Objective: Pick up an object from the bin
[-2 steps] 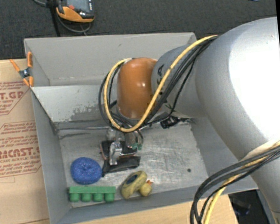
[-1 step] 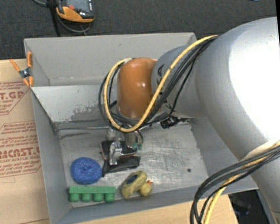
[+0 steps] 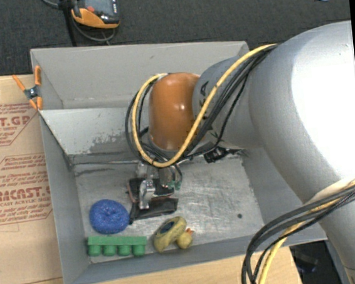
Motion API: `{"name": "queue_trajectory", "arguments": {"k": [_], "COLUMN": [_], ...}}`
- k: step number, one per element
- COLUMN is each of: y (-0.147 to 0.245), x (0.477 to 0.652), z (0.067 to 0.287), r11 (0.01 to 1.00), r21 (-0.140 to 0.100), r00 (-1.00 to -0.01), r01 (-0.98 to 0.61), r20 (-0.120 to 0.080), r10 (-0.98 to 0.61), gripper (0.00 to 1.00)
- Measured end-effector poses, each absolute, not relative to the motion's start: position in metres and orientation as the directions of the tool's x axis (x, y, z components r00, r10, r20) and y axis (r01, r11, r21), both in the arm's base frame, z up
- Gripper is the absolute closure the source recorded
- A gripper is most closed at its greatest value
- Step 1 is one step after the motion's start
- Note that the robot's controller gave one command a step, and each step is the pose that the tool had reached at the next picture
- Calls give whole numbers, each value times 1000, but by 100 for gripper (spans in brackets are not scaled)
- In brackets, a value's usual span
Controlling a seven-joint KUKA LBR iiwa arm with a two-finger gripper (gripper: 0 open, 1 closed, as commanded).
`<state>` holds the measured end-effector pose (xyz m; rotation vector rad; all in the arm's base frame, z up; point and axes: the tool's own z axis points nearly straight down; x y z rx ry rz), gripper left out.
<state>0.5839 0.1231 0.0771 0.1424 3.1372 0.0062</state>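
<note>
Pincer: low over floor, mid-bin; open or closed, cannot tell. Bin: grey metal. Green studded bar: front-left. Blue ball: nearest, just left of pincer. Yellow toy: beside bar's right end.

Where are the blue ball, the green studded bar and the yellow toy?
blue ball (image 3: 108, 216), camera view, middle of its top.
green studded bar (image 3: 116, 246), camera view, on a middle stud.
yellow toy (image 3: 169, 233), camera view, on its body.

Left of the claw, a blue ball; below it, a green studded block and yellow toy; grey bin.
</note>
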Motion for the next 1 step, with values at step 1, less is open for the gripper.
{"name": "queue_trajectory", "arguments": {"k": [1], "y": [122], "x": [584], "z": [85], "r11": [996], "r21": [2], "r00": [-996], "r01": [91], "r20": [0], "r10": [91], "gripper": [100]}}
